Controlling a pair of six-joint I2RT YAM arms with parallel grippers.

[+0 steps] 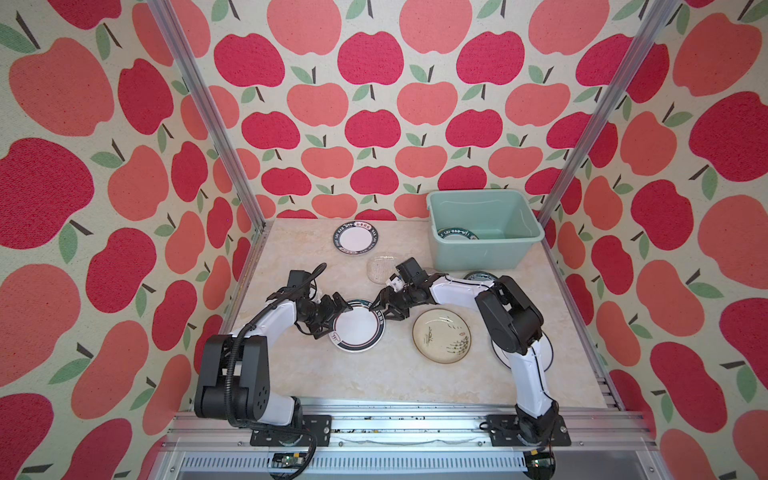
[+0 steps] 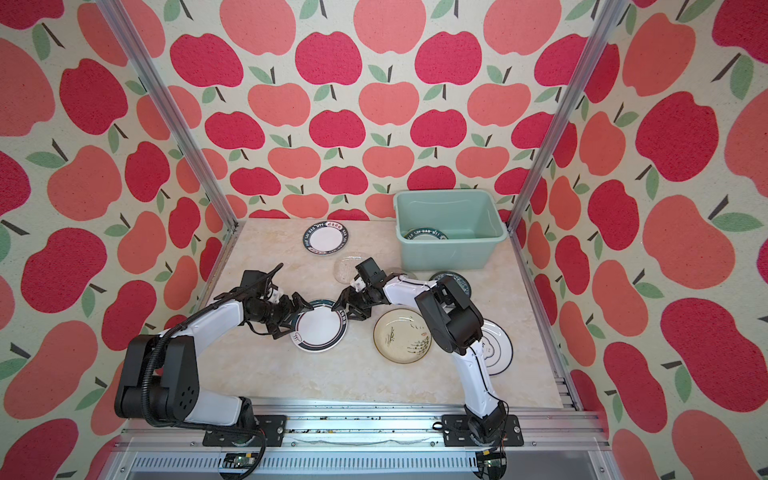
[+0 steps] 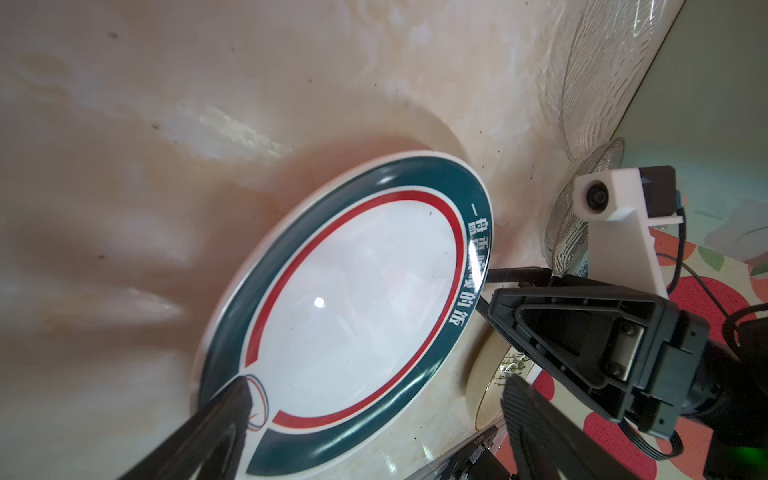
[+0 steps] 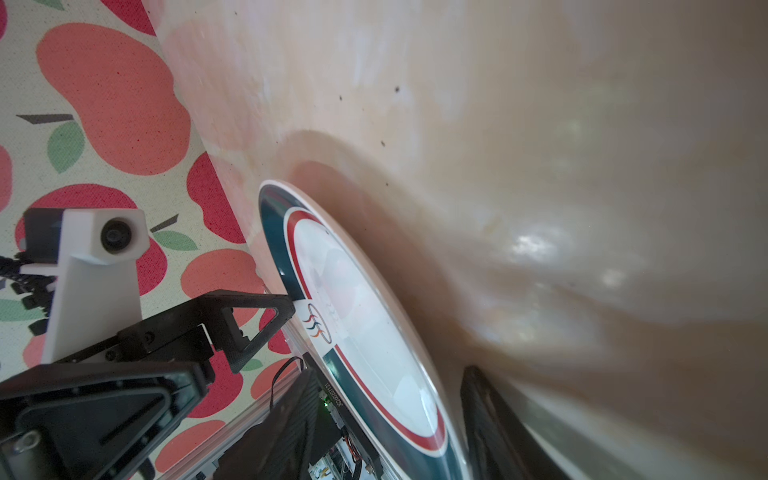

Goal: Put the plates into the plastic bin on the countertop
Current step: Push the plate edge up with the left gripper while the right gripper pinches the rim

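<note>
only right wrist shows right claw point(image 4: 388, 374) straddling plate point(image 4: 353, 311).

The bin point(image 1: 478, 254) is pale mint, the countertop point(image 1: 374, 382) cream marble. The middle plate point(image 1: 357, 329) is white, rimmed teal with a red ring (red and coral apples cover the walls point(image 1: 374, 83)).

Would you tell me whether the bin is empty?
Not empty: the bin holds a lettered-rim plate, partly hidden behind its near wall.
</note>
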